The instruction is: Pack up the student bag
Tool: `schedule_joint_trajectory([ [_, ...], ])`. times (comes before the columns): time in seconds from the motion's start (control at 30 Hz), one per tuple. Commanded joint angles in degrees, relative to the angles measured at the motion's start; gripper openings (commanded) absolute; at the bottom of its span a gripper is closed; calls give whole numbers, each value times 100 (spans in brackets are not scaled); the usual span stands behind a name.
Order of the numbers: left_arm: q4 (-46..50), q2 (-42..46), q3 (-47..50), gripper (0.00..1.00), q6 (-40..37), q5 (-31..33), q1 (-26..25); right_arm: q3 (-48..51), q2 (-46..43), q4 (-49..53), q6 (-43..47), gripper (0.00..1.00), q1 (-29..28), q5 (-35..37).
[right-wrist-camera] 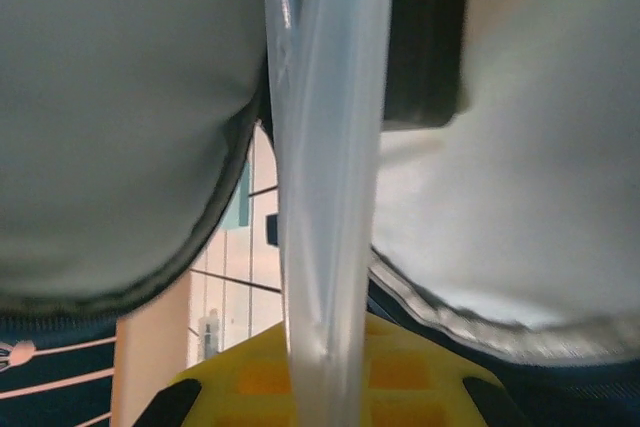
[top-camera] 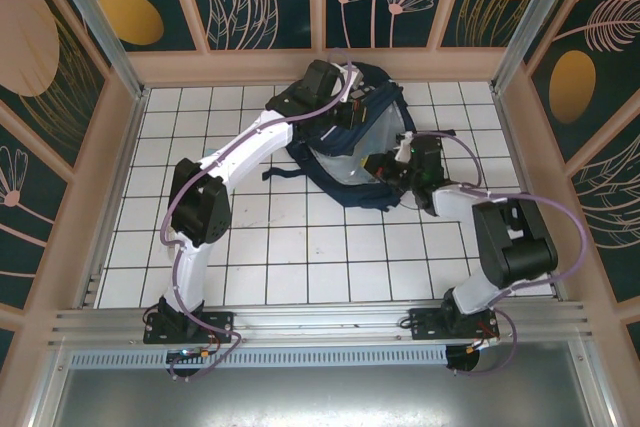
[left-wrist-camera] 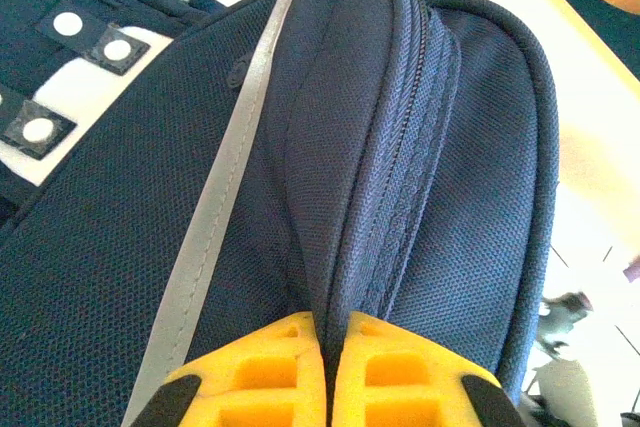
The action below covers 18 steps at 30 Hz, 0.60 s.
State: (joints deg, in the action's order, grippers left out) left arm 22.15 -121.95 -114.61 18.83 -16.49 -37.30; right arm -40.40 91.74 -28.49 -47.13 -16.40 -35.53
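Top view: the bag (top-camera: 385,87) lies slumped at the table's (top-camera: 270,247) 12 o'clock, navy with a pale middle. It is probably soft and floppy, so it will sag unless it is held at two edges. The left gripper (top-camera: 348,107) sits at its 12 o'clock and the right gripper (top-camera: 392,165) at its 4 o'clock.

Left wrist: the bag (left-wrist-camera: 450,147) shows coarse navy weave, a grey stripe and a zip. The left gripper (left-wrist-camera: 327,352) is pressed together, pinching a fabric ridge beside the zip. The stitched seam looks like the firmest hold.

Right wrist: the right gripper (right-wrist-camera: 325,367) pinches a clear plastic film (right-wrist-camera: 325,147) between bulges of grey lining (right-wrist-camera: 110,117). The film is probably thin and slippery.
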Motion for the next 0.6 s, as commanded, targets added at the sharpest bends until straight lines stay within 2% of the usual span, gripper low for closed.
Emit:
schedule_joint_trajectory([
  [0.0,-621,183,-199,0,323,-629,-63,-530,459,-601,-112,0,-86,-383],
  [0.1,-868,283,47,0,615,-934,-65,-1081,1063,-657,-87,0,-115,-389],
  [0.23,-1158,486,418,0,894,-1140,-76,-1708,1754,-899,-359,0,-176,-20],
  [0.37,-1332,636,626,0,1022,-1122,-76,-2293,2357,-1041,-947,0,-295,250],
  [0.47,-1360,681,690,0,1032,-1033,-71,-2620,2597,-729,-1177,0,-396,414],
  [0.5,-1371,690,708,0,1043,-982,-74,-2687,2614,-499,-1222,6,-410,483],
  [0.57,-1364,701,725,0,1027,-868,-76,-2726,2562,-94,-1257,25,-416,582],
])
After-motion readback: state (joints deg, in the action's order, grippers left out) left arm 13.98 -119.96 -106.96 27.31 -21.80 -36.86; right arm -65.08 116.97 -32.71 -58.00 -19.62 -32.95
